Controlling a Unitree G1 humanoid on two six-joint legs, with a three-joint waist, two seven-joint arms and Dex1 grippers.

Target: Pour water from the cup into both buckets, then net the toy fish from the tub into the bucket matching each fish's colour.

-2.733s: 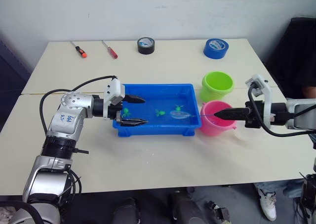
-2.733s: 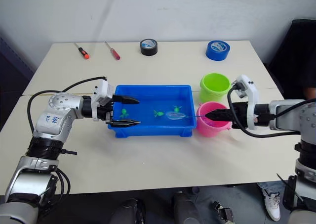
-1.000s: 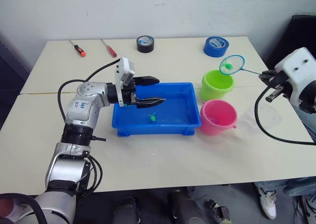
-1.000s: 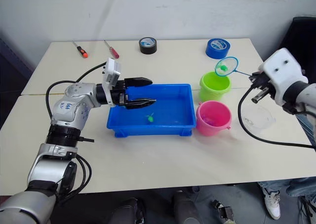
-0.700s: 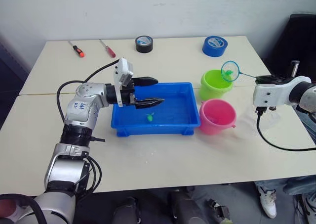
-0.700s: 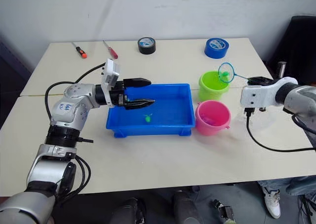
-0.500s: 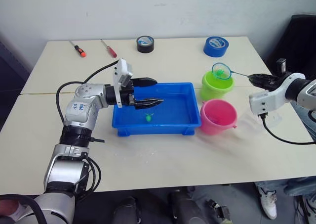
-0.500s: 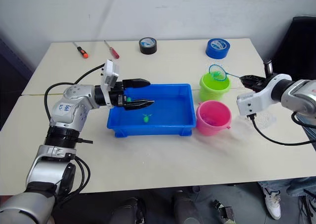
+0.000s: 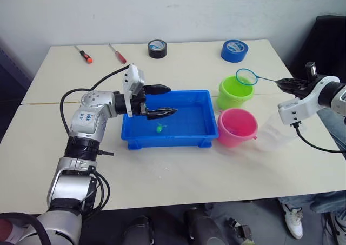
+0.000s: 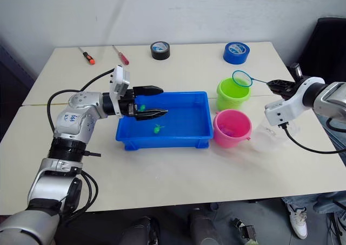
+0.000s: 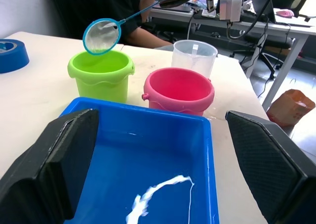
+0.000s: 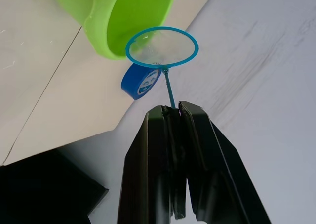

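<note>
The blue tub (image 9: 208, 120) sits mid-table with two green toy fish (image 9: 159, 128) in it. To its right stand the green bucket (image 9: 236, 92) and the pink bucket (image 9: 237, 127). The clear cup (image 10: 268, 136) stands just right of the pink bucket. My right gripper (image 9: 280, 83) is shut on the net's wire handle. The net (image 9: 246, 77) hovers over the green bucket's far right rim, its mesh (image 12: 162, 47) looking empty. My left gripper (image 9: 167, 100) is open above the tub's left part, holding nothing.
At the table's back lie a black tape roll (image 9: 157, 48), a blue tape roll (image 9: 234, 51) and two screwdrivers (image 9: 83, 54) (image 9: 119, 54). A black chair (image 9: 327, 45) stands past the right edge, and a person's shoe (image 9: 293, 223) shows on the floor.
The net came up out of the tub and swung over the green bucket with a green fish; now it looks empty. My left gripper rose from the tub's left rim.
</note>
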